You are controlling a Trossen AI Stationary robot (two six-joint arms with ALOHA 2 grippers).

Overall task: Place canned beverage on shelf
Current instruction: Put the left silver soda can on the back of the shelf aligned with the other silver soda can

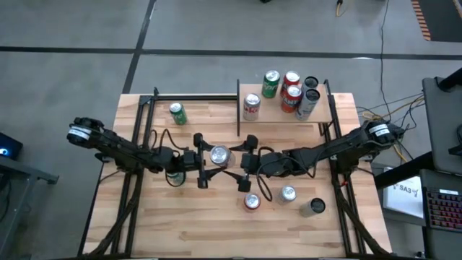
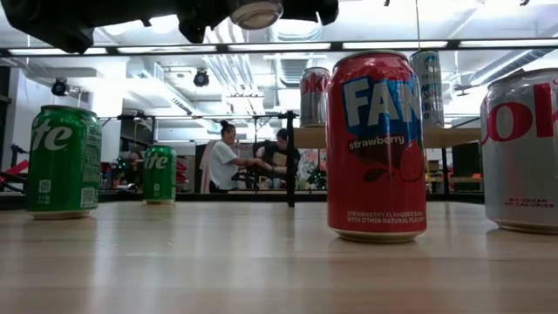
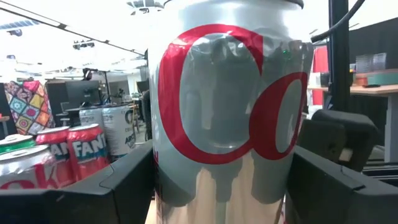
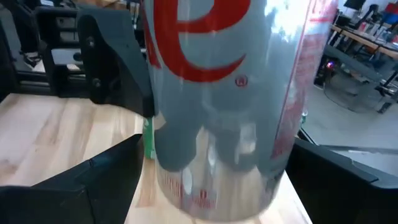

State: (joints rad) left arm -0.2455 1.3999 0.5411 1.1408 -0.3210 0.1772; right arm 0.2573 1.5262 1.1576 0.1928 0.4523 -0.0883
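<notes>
High view, silver can (image 1: 219,154) between left gripper (image 1: 200,159), right gripper (image 1: 245,162)

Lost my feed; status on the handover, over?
Both grippers, left and right, around the silver can, above mid-table. Shelf holds six cans. Path looks open.

We see the silver can (image 3: 227,118) cropped at the top in both wrist views. In the low view the Coke can (image 2: 523,148) runs off the edge, and the grippers' fingers stay mostly out of frame.
</notes>
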